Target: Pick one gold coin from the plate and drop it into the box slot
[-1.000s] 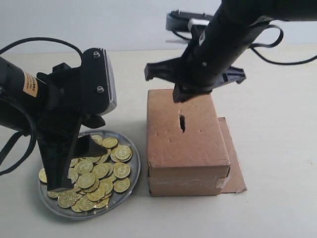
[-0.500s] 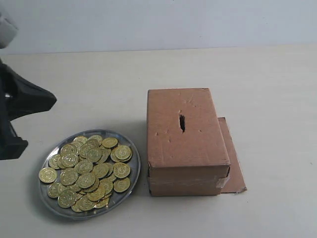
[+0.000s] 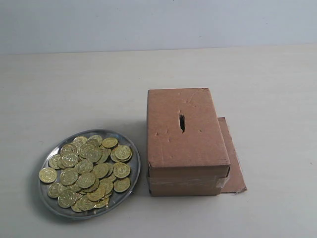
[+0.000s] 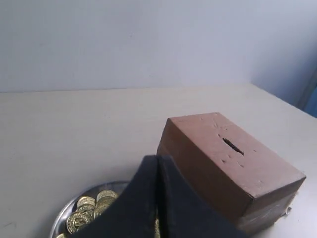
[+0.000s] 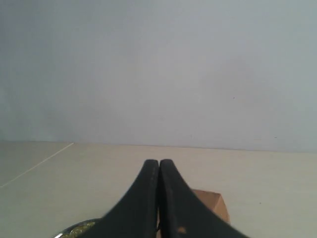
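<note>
A silver-grey plate (image 3: 130, 144) piled with gold coins (image 3: 89, 171) lies left of the brown cardboard box (image 3: 185, 148). The dark slot (image 3: 182, 122) is in the middle of the box's top face. Neither arm appears in the exterior view. In the left wrist view my left gripper (image 4: 157, 159) is shut with nothing between its tips, held above the plate (image 4: 64, 218) and beside the box (image 4: 233, 168), whose slot (image 4: 233, 146) shows. My right gripper (image 5: 159, 163) is also shut and empty, high above the table, with a corner of the box (image 5: 210, 201) and the plate's rim (image 5: 74, 229) below it.
A flat cardboard flap (image 3: 234, 158) sticks out from the box's right side. A pale wall stands behind the light table (image 3: 99, 89).
Both arms, which hung over the plate and the box a second ago, have pulled out of the exterior view. The coins, plate and box have not moved.
</note>
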Robot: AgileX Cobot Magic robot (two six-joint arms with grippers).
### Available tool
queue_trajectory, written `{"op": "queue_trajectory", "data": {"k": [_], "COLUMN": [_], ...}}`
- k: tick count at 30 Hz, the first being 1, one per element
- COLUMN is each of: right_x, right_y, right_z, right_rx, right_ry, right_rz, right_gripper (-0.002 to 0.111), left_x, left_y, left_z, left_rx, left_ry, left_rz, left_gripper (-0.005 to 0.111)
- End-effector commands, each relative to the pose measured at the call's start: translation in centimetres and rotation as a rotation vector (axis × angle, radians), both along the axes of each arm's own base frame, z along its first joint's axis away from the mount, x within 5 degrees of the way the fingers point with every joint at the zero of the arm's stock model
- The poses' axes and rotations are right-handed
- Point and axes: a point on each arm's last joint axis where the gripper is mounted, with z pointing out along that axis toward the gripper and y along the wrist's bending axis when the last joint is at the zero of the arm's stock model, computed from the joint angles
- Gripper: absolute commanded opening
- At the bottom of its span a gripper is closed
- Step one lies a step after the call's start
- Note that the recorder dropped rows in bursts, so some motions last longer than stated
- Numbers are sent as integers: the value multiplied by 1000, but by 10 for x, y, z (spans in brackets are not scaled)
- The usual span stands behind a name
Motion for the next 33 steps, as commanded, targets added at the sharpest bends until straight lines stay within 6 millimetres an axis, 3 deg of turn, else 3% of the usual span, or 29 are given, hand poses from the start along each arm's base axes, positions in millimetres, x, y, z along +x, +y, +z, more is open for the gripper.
{"op": "queue_trajectory", "data": {"k": [1, 6, 14, 21, 26, 33], "right_x": [-2, 0, 1, 1, 1, 0], "right_y": [2, 4, 1, 1, 0, 3], "right_z": [-33, -63, -75, -76, -78, -70], "right_rx": [56, 42, 3, -10, 25, 52], "right_ry": [16, 81, 188, 192, 250, 156], "right_rz": [29, 38, 1, -3, -17, 19], "right_gripper": [0, 0, 0, 0, 0, 0], "left_x": [-5, -6, -5, -8, -11, -12], "left_y": [8, 9, 10, 7, 2, 1], "left_z": [-17, -15, -14, -18, -23, -24], "left_rx": [-120, -140, -138, 107, 135, 139], "left_ry": [0, -15, -33, -141, -102, -94], "left_rz": [60, 63, 78, 4, -66, -79], "left_gripper": [0, 0, 0, 0, 0, 0]}}
